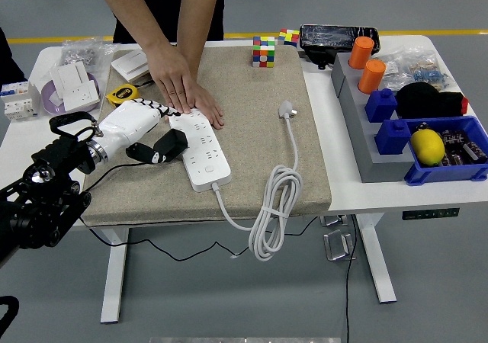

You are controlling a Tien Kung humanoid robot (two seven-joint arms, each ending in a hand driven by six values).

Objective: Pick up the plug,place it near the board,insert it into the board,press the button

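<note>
A white power strip lies slanted on the beige mat. A person's two hands press flat on its far end. My left hand, white-shelled with dark fingers, sits just left of the strip. Its fingers are opened out, nearly straight, off a black plug, which sits close to the strip's left edge, and I cannot tell whether it touches. The strip's own white plug lies loose on the mat to the right. Its white cord coils over the mat's front edge.
A yellow tape measure and a purple bowl holding a white socket stand behind my left hand. Two puzzle cubes sit at the mat's far edge. A grey stand with orange cylinders and a blue bin fill the right side.
</note>
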